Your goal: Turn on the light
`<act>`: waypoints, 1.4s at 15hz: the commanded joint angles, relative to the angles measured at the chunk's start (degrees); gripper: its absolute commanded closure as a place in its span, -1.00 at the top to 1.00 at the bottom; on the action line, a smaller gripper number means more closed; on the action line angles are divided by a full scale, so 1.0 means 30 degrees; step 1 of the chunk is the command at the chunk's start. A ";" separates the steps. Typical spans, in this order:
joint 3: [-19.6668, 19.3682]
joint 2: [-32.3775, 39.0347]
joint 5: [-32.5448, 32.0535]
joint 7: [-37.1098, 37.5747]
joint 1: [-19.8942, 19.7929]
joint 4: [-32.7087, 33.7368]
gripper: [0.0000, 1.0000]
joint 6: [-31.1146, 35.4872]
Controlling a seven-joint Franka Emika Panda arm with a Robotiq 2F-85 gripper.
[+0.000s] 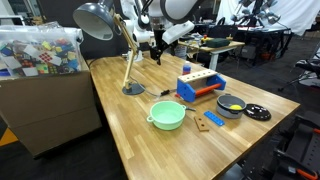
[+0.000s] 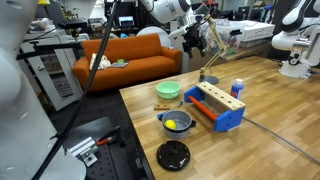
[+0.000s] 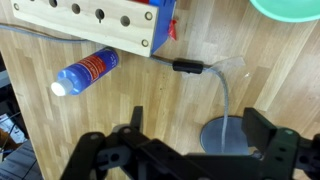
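The light stands on the wooden table in an exterior view, with its grey dome shade (image 1: pixel 97 20), slanted wood arm (image 1: pixel 128 55) and round grey base (image 1: pixel 133 89). It looks unlit. In the wrist view its base (image 3: pixel 228 135) lies below me, and a grey cord runs from it to a black inline switch (image 3: pixel 190 67). My gripper (image 3: pixel 198 140) is open and empty. It hangs in the air above the base, beside the arm, in both exterior views (image 1: pixel 155 50) (image 2: pixel 193 38). The lamp arm (image 2: pixel 213 40) and base (image 2: pixel 209 79) also show there.
A green bowl (image 1: pixel 167 115) (image 2: pixel 168 90), a blue and orange toy bench (image 1: pixel 200 85) (image 2: pixel 215 105), a blue bottle (image 3: pixel 88 70) (image 2: pixel 237 89), a pan with something yellow (image 1: pixel 231 104) and a black lid (image 1: pixel 257 113) share the table. A box of clutter (image 1: pixel 40 50) stands beside it.
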 commanded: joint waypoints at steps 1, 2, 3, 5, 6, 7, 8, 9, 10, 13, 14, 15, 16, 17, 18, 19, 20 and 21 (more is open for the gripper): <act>-0.0559 0.1769 0.0180 -0.0588 0.0582 0.2590 1.00 -0.1440; -0.0606 0.2235 0.0294 -0.0674 0.0631 0.3197 1.00 -0.1716; -0.0661 0.2735 0.0409 -0.0728 0.0670 0.3840 1.00 -0.2060; -0.0538 0.3590 0.1072 -0.1120 0.0518 0.5018 1.00 -0.2767; -0.0295 0.3967 0.1732 -0.1532 0.0280 0.5575 1.00 -0.3186; -0.0337 0.4347 0.2066 -0.1666 0.0244 0.6096 1.00 -0.3529; -0.0433 0.4639 0.2304 -0.1755 0.0240 0.6545 1.00 -0.3719; -0.0716 0.3894 0.1903 -0.1176 0.0534 0.5060 1.00 -0.2600; -0.0737 0.4176 0.2107 -0.1294 0.0505 0.5511 1.00 -0.2844; -0.0744 0.4413 0.2241 -0.1392 0.0488 0.5943 1.00 -0.3015; -0.0744 0.4414 0.2248 -0.1393 0.0488 0.5969 1.00 -0.3044; -0.0743 0.4414 0.2251 -0.1394 0.0487 0.5977 1.00 -0.3061; -0.0743 0.4415 0.2252 -0.1395 0.0488 0.5977 1.00 -0.3069; -0.0743 0.4415 0.2252 -0.1395 0.0488 0.5978 1.00 -0.3073; -0.0743 0.4415 0.2253 -0.1396 0.0487 0.5978 1.00 -0.3076; -0.0742 0.4415 0.2253 -0.1396 0.0487 0.5978 1.00 -0.3078; -0.0742 0.4415 0.2253 -0.1396 0.0488 0.5979 1.00 -0.3080; -0.0906 0.4596 0.2054 -0.1222 0.0579 0.6181 1.00 -0.2982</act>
